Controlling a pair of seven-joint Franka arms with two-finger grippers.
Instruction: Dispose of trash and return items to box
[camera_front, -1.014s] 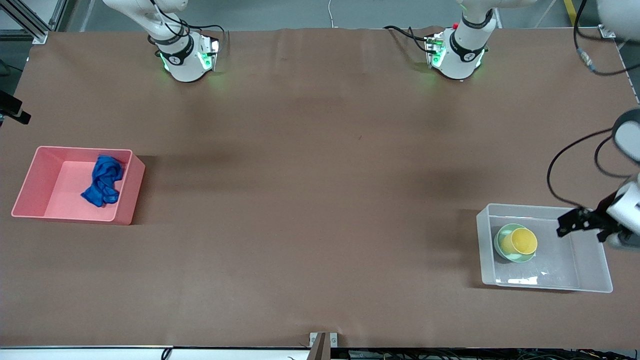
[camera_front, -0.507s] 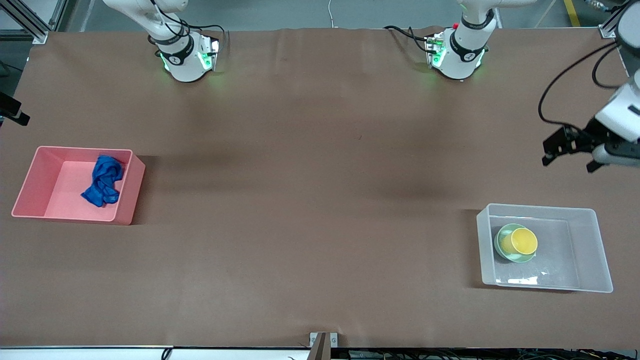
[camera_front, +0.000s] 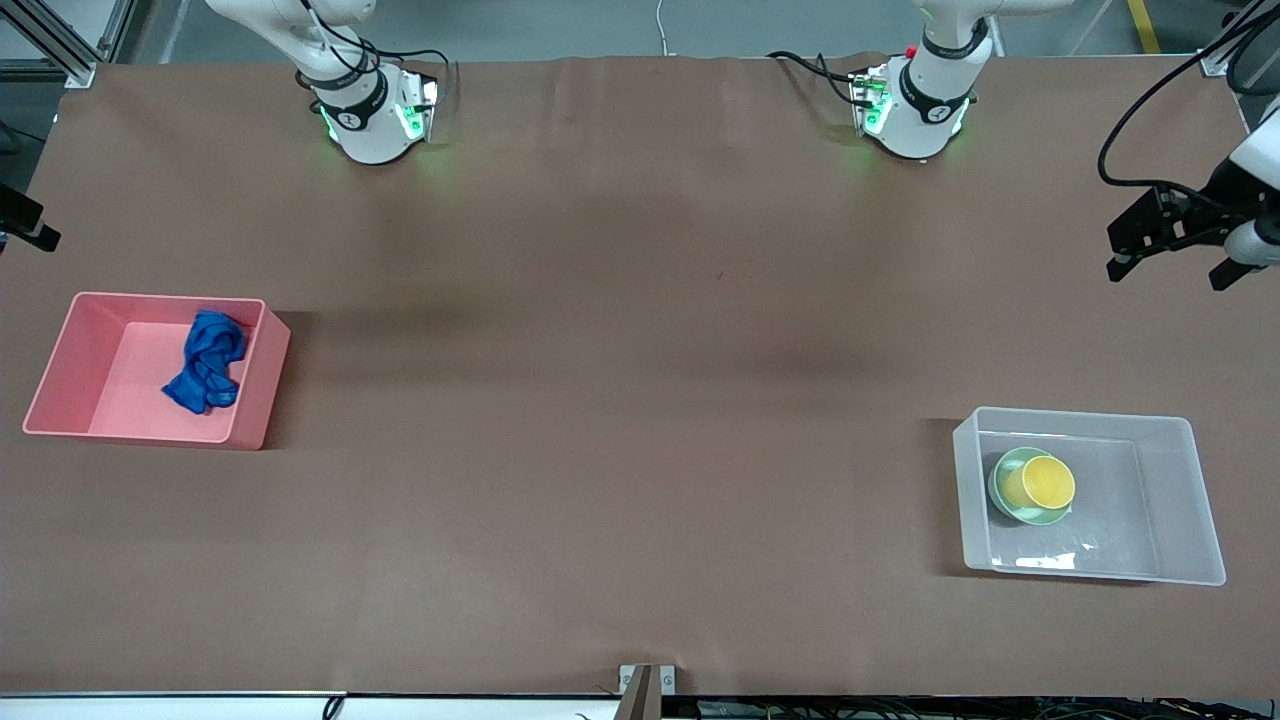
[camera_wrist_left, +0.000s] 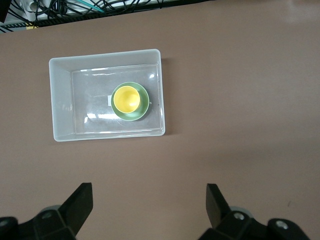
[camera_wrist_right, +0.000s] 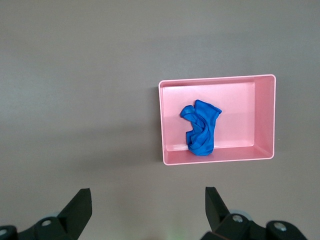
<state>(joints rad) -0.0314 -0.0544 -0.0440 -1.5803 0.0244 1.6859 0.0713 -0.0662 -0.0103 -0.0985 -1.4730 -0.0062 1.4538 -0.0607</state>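
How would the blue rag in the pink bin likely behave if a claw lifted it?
The blue rag lies crumpled in folds in the pink bin, so it would probably hang limp and unfurl. It looks thin, likely light, and a pinch on one fold should hold.

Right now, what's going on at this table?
Sorting looks done. The rag lies in the pink bin, and the cup sits in the bowl inside the clear box. The left gripper hangs open and empty over bare table at its arm's end. The right gripper is open, high over the table by the bin.
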